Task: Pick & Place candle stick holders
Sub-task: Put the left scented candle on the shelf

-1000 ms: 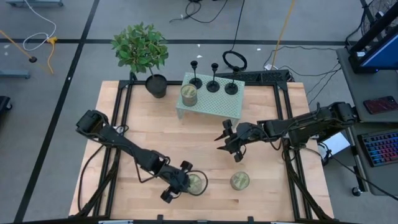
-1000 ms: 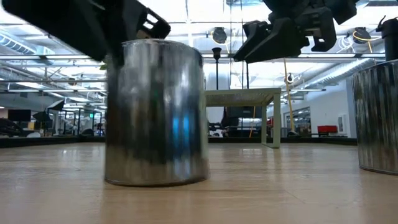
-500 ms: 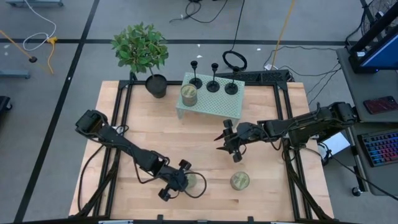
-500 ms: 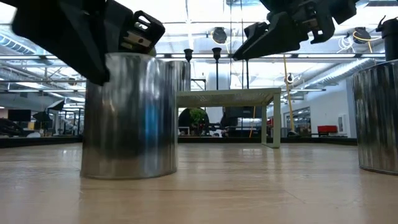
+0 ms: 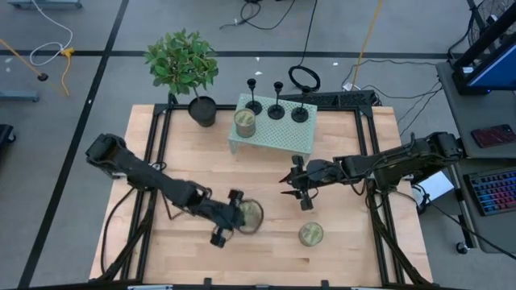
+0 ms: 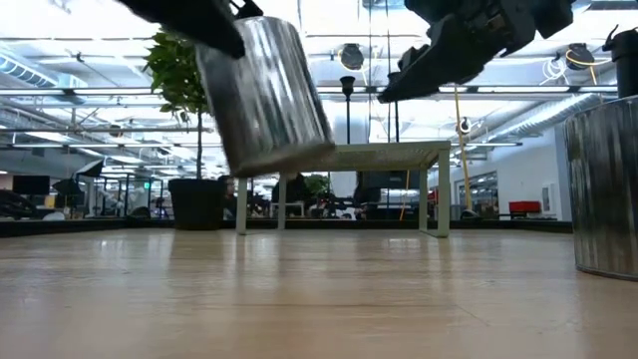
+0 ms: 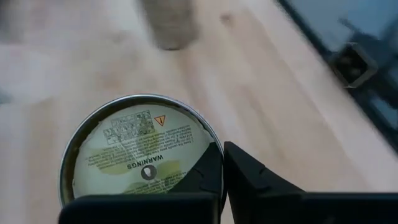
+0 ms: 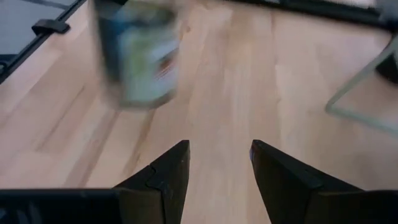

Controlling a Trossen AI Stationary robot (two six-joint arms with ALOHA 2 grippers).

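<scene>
The bench (image 5: 201,173) is pale, smooth planked wood with a matt finish. The lifted jar (image 6: 264,95) has a shiny, mirror-like metal wall and a glossy paper label (image 7: 140,149) on its base. The small stand (image 5: 278,138) looks like perforated, matt pale-green metal. The holders (image 5: 276,106) are matt black.

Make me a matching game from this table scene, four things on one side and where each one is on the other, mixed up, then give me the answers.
Things:
1. candle stick holders
2. potted plant
3. jar candle in the left gripper
4. right gripper

Places:
A. at the table's far left corner
B. lifted off the wood and tilted
C. in a row along the back edge of the small green stand
D. over the table's middle, fingers apart, holding nothing

Pairs: 1-C, 2-A, 3-B, 4-D
</scene>
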